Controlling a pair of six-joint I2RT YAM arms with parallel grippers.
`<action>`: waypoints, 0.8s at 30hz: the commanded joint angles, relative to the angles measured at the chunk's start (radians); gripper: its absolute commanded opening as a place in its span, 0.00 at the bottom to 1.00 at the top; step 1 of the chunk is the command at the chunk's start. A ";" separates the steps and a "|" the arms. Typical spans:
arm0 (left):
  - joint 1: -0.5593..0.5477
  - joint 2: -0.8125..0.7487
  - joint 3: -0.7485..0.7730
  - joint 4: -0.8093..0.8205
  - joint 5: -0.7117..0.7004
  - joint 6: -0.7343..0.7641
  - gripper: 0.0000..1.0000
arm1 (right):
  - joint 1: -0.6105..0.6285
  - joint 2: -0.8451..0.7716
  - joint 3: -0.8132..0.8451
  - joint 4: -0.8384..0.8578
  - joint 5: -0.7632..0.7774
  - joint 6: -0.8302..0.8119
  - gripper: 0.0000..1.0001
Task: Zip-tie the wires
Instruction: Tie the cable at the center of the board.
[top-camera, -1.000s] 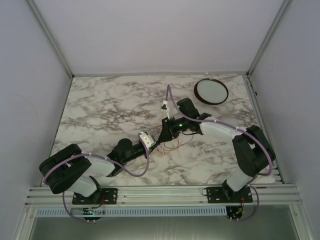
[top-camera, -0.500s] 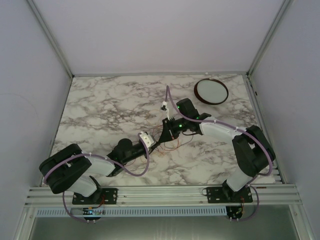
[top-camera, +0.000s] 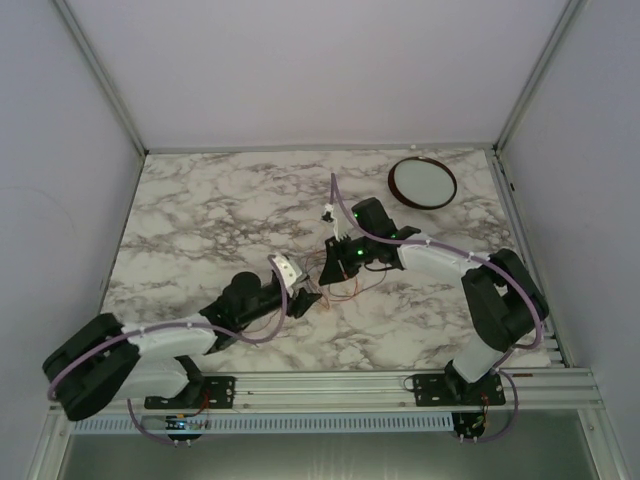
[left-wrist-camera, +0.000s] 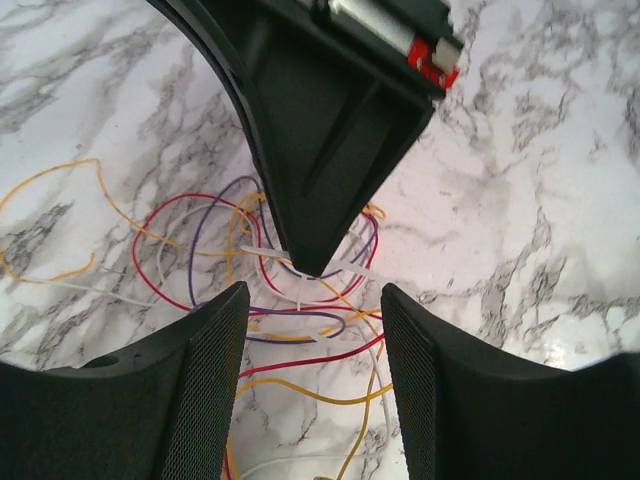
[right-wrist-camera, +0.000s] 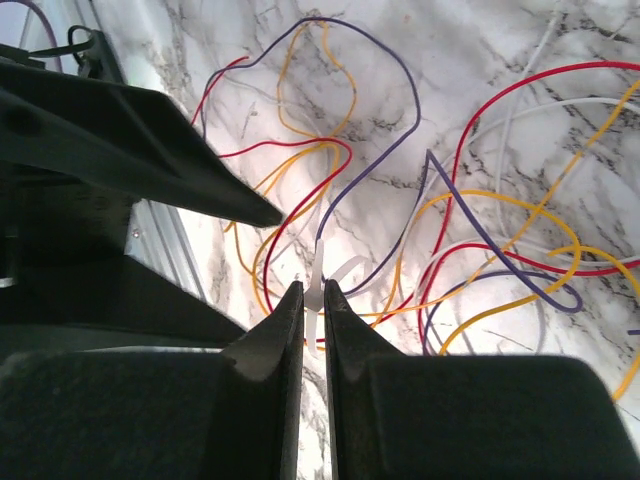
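- Two arms meet near the middle of the marble table (top-camera: 200, 210), both grippers low over the wires (top-camera: 342, 292).
- Left gripper (left-wrist-camera: 315, 292): jaws spread apart, nothing between them. In its wrist view, its fingers (left-wrist-camera: 200, 390) rise from 6 o'clock on either side of the tangle.
- Right gripper (right-wrist-camera: 312, 292): jaws pressed almost together, pinching a white zip tie (right-wrist-camera: 318, 262) at the very tips.
- In the left wrist view the right gripper comes in from 12 o'clock as a dark wedge. Its point is down at the centre of the tangle, just beyond the gap between the left fingertips.
- In the right wrist view both left fingers reach in from 9 o'clock, their tips just beside the zip tie.
- Wires: a loose tangle of red, orange-yellow, purple and white loops lying flat on the table. From above they sit between the grippers and spill toward 3 o'clock of the left one.
- Zip tie: a thin white strip lying across the middle of the tangle, with a short curl at 3 o'clock of the pinch. Whether it goes around the wires cannot be told.
- Round dark-rimmed dish (top-camera: 422, 182): at 1 o'clock on the table, well apart from the wires.
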 joint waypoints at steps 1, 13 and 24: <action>0.012 -0.144 0.053 -0.242 -0.075 -0.100 0.58 | 0.007 -0.003 0.035 -0.002 0.064 -0.031 0.03; 0.166 -0.342 0.038 -0.306 -0.179 -0.725 0.61 | 0.024 -0.087 -0.037 0.062 0.133 -0.049 0.02; 0.181 -0.164 0.128 -0.339 -0.070 -1.127 0.56 | 0.050 -0.107 -0.046 0.062 0.166 -0.057 0.02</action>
